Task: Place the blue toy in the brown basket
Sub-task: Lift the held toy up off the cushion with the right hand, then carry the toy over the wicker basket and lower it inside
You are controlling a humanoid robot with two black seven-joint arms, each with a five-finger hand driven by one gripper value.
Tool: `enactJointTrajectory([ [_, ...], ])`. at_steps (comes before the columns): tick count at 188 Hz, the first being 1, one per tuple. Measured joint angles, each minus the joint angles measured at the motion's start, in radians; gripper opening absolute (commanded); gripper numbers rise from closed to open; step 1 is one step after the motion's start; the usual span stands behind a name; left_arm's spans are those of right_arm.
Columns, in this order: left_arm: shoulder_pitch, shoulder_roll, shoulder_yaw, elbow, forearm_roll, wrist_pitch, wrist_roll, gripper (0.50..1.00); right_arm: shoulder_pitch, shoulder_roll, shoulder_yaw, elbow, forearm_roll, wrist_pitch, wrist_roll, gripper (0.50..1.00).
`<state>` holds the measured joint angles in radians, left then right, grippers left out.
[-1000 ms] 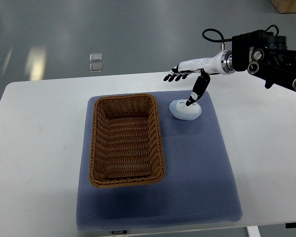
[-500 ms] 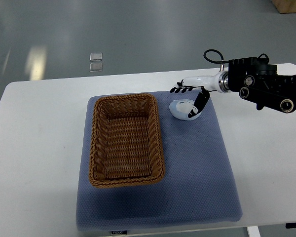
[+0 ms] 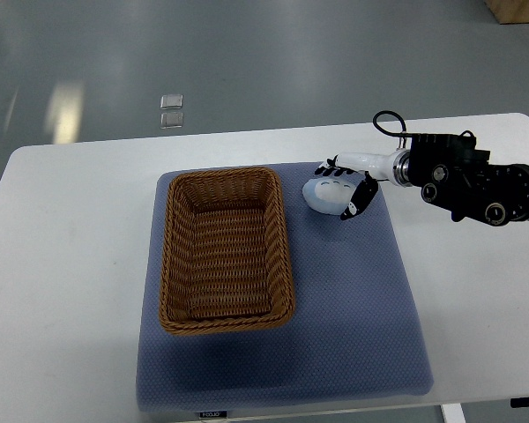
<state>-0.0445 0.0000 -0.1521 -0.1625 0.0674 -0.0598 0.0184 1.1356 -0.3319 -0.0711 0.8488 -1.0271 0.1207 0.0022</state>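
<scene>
I note my right hand (image 3: 346, 187) cupped over the toy (image 3: 329, 195), fingers on its far edge and thumb at its 4 o'clock, seemingly gripping for a lift; toy sits on the mat (image 3: 353, 291), basket (image 3: 225, 249) at its 8 o'clock.

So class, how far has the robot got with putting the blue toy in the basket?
Done: the right hand has reached the blue toy, which lies on the mat right of the basket. In hand: its fingers wrap around the toy, closing into a grasp. Left: lift it, carry it left over the rim and release; the basket holds nothing.
</scene>
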Motion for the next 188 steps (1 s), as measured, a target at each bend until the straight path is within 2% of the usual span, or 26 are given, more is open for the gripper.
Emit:
enactJointTrajectory([
  [3,0.000,0.000,0.000,0.000,0.000,0.000,0.000,1.000,-0.001,0.001,0.000,0.000,-0.001,-0.002,0.000,0.721],
  [4,0.000,0.000,0.000,0.000,0.000,0.000,0.000,1.000,-0.002,0.001,-0.001,-0.001,-0.001,-0.003,0.000,0.691],
  [5,0.000,0.000,0.000,0.000,0.000,0.000,0.000,1.000,-0.002,0.001,-0.001,-0.001,-0.001,-0.004,0.000,0.691],
  [6,0.000,0.000,0.000,0.000,0.000,0.000,0.000,1.000,-0.002,0.002,-0.001,-0.001,-0.001,-0.004,0.001,0.660],
  [7,0.000,0.000,0.000,0.000,0.000,0.000,0.000,1.000,-0.003,0.002,-0.001,-0.001,-0.002,-0.005,0.001,0.660],
  [8,0.000,0.000,0.000,0.000,0.000,0.000,0.000,1.000,-0.003,0.002,-0.001,-0.001,-0.002,-0.006,0.001,0.629],
  [9,0.000,0.000,0.000,0.000,0.000,0.000,0.000,1.000,-0.004,0.003,-0.002,-0.002,-0.002,-0.006,0.001,0.629],
  [10,0.000,0.000,0.000,0.000,0.000,0.000,0.000,1.000,-0.004,0.003,-0.002,-0.002,-0.003,-0.007,0.001,0.603],
  [24,0.000,0.000,-0.001,0.000,0.000,0.000,0.000,1.000,-0.011,0.010,-0.006,-0.007,-0.008,-0.019,0.002,0.501],
  [72,0.000,0.000,-0.001,0.001,0.000,0.000,0.000,1.000,-0.012,0.032,-0.004,-0.033,-0.008,-0.033,0.002,0.500],
  [102,0.000,0.000,0.000,0.001,0.000,0.000,0.000,1.000,0.048,-0.012,0.009,-0.009,0.004,-0.008,0.002,0.500],
  [151,0.000,0.000,-0.001,0.002,0.000,0.000,0.000,1.000,0.212,-0.177,0.011,0.191,0.026,0.075,0.004,0.500],
  [172,0.000,0.000,-0.001,0.001,0.000,0.000,0.000,1.000,0.269,-0.197,0.013,0.273,0.085,0.088,0.006,0.500],
  [188,0.000,0.000,0.000,0.001,0.000,0.000,0.000,1.000,0.302,-0.172,0.019,0.308,0.149,0.089,0.007,0.500],
])
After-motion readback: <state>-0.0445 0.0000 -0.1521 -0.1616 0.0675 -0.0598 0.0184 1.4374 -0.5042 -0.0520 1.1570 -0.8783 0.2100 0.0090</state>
